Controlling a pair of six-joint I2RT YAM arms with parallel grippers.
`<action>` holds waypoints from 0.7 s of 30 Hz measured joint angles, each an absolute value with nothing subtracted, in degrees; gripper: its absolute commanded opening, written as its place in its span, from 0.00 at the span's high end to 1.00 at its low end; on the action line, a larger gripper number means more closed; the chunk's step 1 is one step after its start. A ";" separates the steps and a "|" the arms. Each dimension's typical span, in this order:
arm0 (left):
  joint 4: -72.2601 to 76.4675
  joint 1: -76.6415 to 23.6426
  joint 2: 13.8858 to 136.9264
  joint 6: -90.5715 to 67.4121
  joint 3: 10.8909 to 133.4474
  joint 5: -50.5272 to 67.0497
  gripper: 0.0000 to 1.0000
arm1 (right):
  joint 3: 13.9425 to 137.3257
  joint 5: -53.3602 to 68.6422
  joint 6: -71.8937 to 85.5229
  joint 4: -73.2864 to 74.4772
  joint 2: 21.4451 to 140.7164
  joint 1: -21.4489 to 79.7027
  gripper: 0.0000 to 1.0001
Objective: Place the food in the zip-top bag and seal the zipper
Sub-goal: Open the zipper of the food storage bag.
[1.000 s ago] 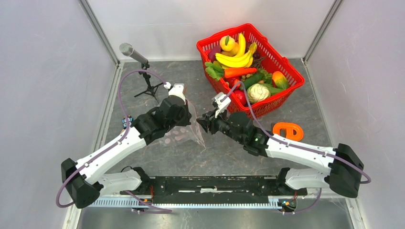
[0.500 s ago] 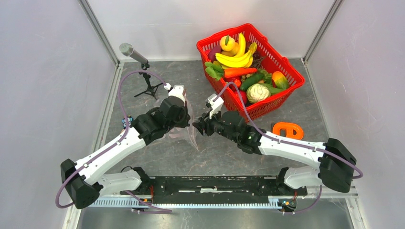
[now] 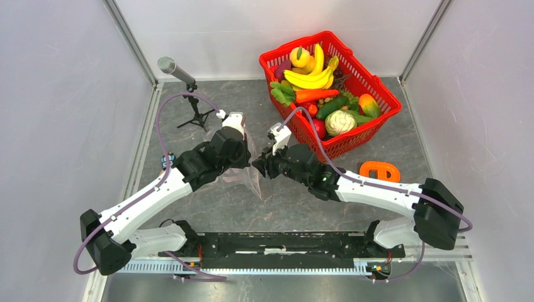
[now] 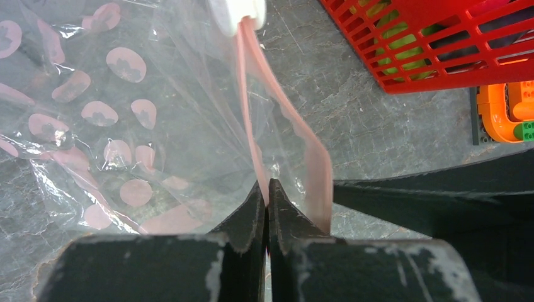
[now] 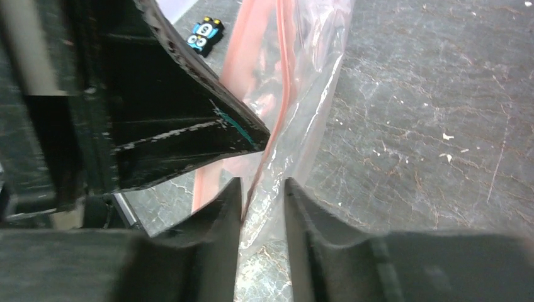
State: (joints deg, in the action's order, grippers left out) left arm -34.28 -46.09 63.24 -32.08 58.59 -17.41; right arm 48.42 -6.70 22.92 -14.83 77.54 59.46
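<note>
While reading the scene, start at the tabletop (image 3: 296, 207): gray, stone-patterned. Find the red basket (image 3: 362, 135) at the far right, with the food (image 3: 312, 78) piled inside it and none in the bag. Locate the bag (image 4: 94, 113) held up between both arms, left of the basket. Check the left gripper (image 4: 267, 192): pressed together on the near end of the zipper (image 4: 252, 126), long axis running straight ahead of it. Check the right gripper (image 5: 261, 189): part-spread, straddling the bag film just beside the pink strip, not clamped. Judge this arm nearer for taking the opposite lip. Expect no legible label or writing.
</note>
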 measured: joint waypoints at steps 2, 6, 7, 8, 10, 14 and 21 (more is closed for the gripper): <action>-34.28 -46.09 63.24 -32.08 58.59 -17.32 0.97 | 48.73 -7.11 22.83 -14.13 78.39 59.51 0.80; -34.59 -46.09 63.22 -32.08 58.61 -17.41 0.90 | 49.30 -9.34 22.55 -12.53 79.24 59.53 1.00; -34.72 -46.09 63.22 -32.05 58.61 -17.47 0.85 | 49.30 -9.87 22.46 -12.51 79.24 59.53 1.00; -34.83 -46.09 63.20 -32.05 58.59 -17.47 0.80 | 49.30 -10.44 22.35 -12.51 79.24 59.53 1.00; -35.11 -46.09 63.20 -31.86 58.61 -17.43 0.74 | 49.30 -11.49 22.48 -12.32 79.22 59.53 1.00; -36.40 -46.09 63.48 -31.38 59.09 -16.43 0.77 | 49.25 -13.08 23.11 -12.36 79.02 59.53 1.00; -38.15 -46.09 64.97 -30.65 59.81 -15.94 0.98 | 47.86 -14.96 24.45 -12.88 77.08 59.51 1.00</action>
State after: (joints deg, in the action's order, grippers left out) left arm -38.15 -46.09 64.97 -30.65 59.81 -15.94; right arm 47.86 -14.96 24.45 -12.88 77.08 59.51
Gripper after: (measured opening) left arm 0.094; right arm 0.010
